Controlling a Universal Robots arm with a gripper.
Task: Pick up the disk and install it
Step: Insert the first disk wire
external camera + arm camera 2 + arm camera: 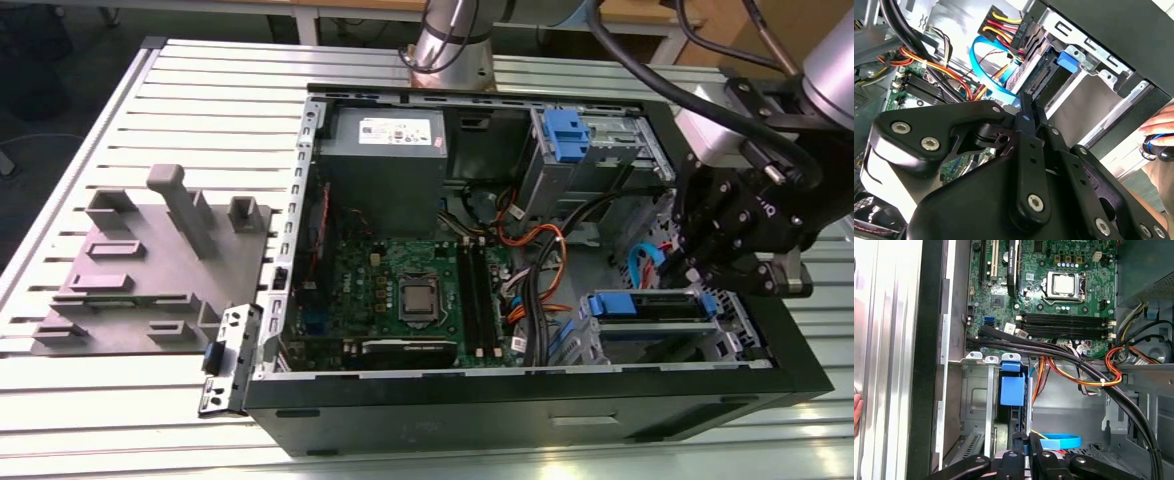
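The gripper (pixel 738 268) hung at the case's drive bay, fingers nearly closed, most likely with something thin between them. The disk (pixel 646 306) apparently sat in that bay just beside the fingertips, its long axis lying across the bay.

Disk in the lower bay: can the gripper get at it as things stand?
Probably yes. The case lies open on its side and the gripper sits right beside the disk; the blue cable and some power wires run close by.
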